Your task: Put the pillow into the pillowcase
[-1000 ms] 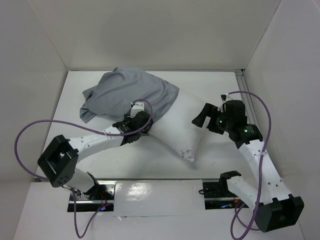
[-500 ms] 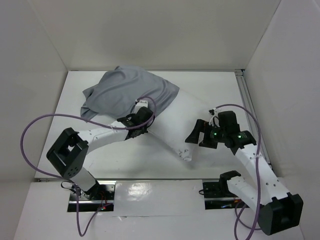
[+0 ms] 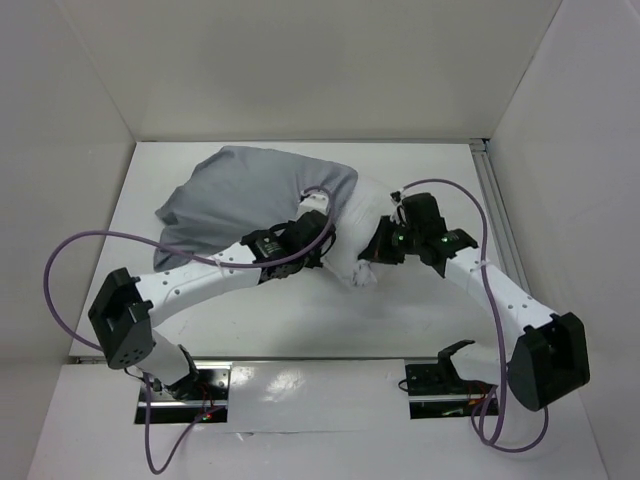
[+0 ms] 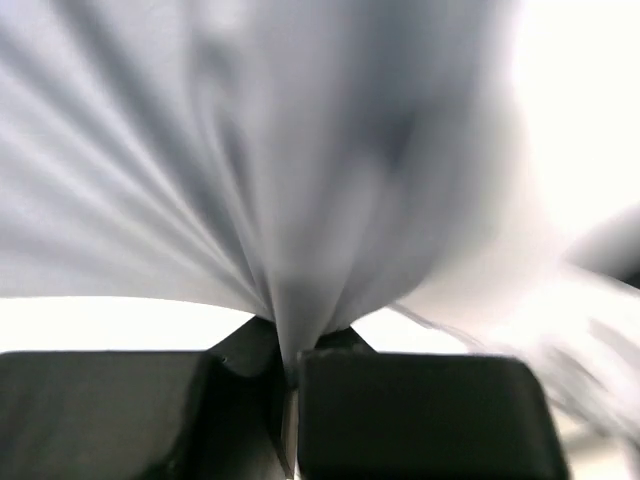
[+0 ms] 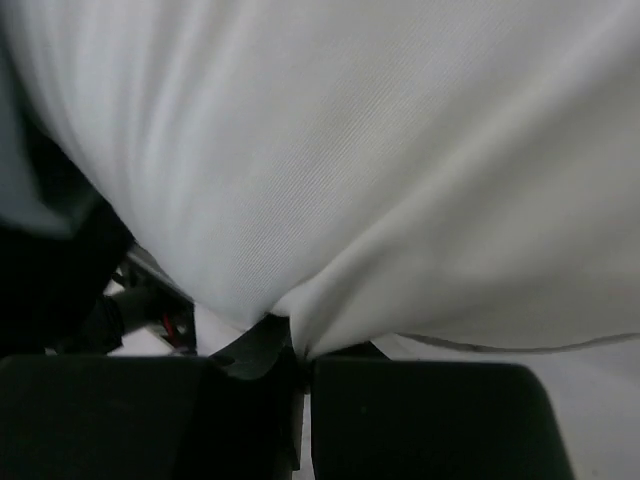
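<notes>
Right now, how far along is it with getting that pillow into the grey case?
Done: the pillowcase seems to cover most of the pillow. In hand: the left gripper pinches its grey cloth, and the right gripper pinches the pillow's bare white end. Left: that white end sticks out and must go inside.

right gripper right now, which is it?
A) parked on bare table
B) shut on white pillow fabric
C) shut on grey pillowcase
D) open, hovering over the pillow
B: the right wrist view shows the right gripper pinching a fold of the white pillow.
</notes>
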Robot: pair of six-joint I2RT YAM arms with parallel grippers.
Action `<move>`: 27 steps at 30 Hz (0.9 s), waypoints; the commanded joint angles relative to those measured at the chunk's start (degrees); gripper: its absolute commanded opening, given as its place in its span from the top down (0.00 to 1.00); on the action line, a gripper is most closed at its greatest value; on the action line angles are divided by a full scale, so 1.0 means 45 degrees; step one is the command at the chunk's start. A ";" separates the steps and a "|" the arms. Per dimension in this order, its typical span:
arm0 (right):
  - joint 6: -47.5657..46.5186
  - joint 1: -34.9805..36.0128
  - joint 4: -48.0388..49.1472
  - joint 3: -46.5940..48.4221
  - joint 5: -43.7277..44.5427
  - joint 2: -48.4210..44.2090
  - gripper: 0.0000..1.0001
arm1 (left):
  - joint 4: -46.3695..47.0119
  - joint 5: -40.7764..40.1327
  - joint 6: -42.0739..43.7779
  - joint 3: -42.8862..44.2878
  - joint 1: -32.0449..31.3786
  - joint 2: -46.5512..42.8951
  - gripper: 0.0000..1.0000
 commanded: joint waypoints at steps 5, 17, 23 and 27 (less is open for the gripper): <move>0.2180 -0.0411 0.4980 0.0677 0.0147 0.0212 1.00 | 0.0993 0.3437 0.0149 0.4386 -0.2110 -0.0012 1.00; -0.0217 -0.1368 -0.0265 0.1884 0.1337 -0.3360 1.00 | -0.2831 0.4082 0.1986 0.8957 0.1152 -0.0460 1.00; -0.2699 -0.1368 -0.6943 0.3563 0.1359 -0.4379 1.00 | -0.7708 0.6165 0.1441 1.1941 0.0176 -0.0387 1.00; -0.3014 -0.1368 -1.0306 0.4618 0.0503 -0.4633 1.00 | -1.0160 0.7109 0.0912 1.3396 -0.0644 0.0886 1.00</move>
